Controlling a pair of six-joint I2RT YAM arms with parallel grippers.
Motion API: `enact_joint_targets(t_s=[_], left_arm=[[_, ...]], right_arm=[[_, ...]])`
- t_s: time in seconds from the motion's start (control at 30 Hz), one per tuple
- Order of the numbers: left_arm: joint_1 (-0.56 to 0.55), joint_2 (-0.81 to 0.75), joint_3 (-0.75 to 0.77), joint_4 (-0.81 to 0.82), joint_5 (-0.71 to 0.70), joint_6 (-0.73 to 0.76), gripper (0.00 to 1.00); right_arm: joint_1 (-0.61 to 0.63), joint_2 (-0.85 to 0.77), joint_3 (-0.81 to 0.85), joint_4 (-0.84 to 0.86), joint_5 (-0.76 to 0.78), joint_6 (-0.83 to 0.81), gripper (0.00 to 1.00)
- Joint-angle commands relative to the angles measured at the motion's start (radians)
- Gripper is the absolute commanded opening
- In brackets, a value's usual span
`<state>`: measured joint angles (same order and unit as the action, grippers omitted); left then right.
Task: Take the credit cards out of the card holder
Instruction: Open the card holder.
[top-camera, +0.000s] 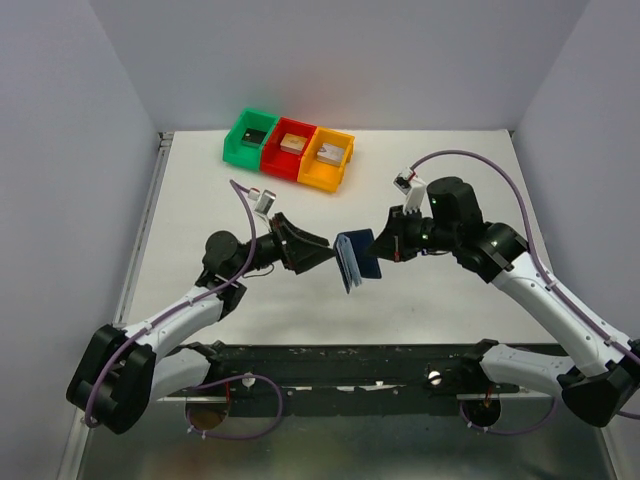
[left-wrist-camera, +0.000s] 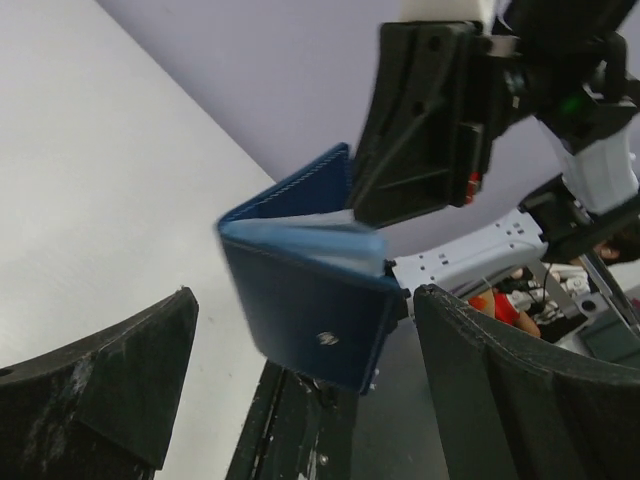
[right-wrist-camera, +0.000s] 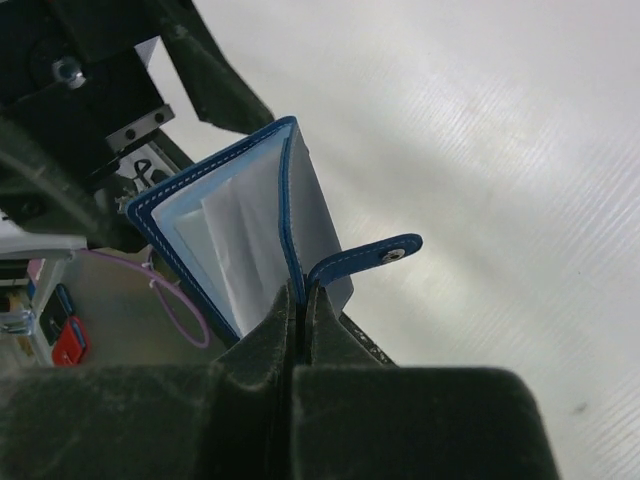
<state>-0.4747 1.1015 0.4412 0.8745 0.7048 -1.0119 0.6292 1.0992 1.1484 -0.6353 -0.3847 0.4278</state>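
The card holder (top-camera: 357, 258), a navy blue folding wallet, hangs above the middle of the table, partly open. Pale blue sleeve pages (right-wrist-camera: 235, 235) fan out inside it, and its snap strap (right-wrist-camera: 375, 258) sticks out loose. My right gripper (right-wrist-camera: 302, 292) is shut on one navy cover, seen from the left wrist as a black block (left-wrist-camera: 420, 130) behind the holder. My left gripper (top-camera: 326, 254) stands wide open just left of the holder, whose navy cover (left-wrist-camera: 310, 300) lies between and a little beyond the fingers (left-wrist-camera: 120, 370), touching neither. The credit cards are hidden.
Green (top-camera: 250, 138), red (top-camera: 290, 148) and orange (top-camera: 326, 158) bins stand in a row at the back of the white table (top-camera: 450, 300), each with a small block inside. Grey walls close off the left, back and right. A black rail (top-camera: 330, 365) runs along the near edge.
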Motion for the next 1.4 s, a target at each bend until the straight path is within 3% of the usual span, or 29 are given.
enact_joint_targets(t_s=[0.0, 0.37, 0.53, 0.77, 0.87, 1.07, 1.37], left_arm=[[-0.090, -0.014, 0.024, 0.075, 0.010, 0.059, 0.99], [-0.100, -0.092, 0.002, -0.074, -0.004, 0.154, 0.94], [-0.099, -0.141, -0.002, -0.183, -0.024, 0.226, 0.83], [-0.099, -0.166, -0.019, -0.189, -0.031, 0.236, 0.72], [-0.097, -0.181, -0.022, -0.198, -0.036, 0.239, 0.71], [-0.097, -0.229, -0.032, -0.221, -0.033, 0.248, 0.82], [-0.097, -0.287, -0.048, -0.227, -0.018, 0.249, 0.72]], right_arm=[[0.007, 0.004, -0.044, 0.052, -0.037, 0.071, 0.00], [0.006, -0.012, -0.082, 0.118, -0.088, 0.140, 0.00], [0.006, -0.022, -0.101, 0.167, -0.137, 0.189, 0.00], [0.000, -0.039, -0.127, 0.232, -0.198, 0.256, 0.00], [-0.009, -0.048, -0.147, 0.270, -0.221, 0.285, 0.00], [-0.040, -0.059, -0.199, 0.336, -0.261, 0.330, 0.00], [-0.075, -0.070, -0.285, 0.451, -0.298, 0.397, 0.00]])
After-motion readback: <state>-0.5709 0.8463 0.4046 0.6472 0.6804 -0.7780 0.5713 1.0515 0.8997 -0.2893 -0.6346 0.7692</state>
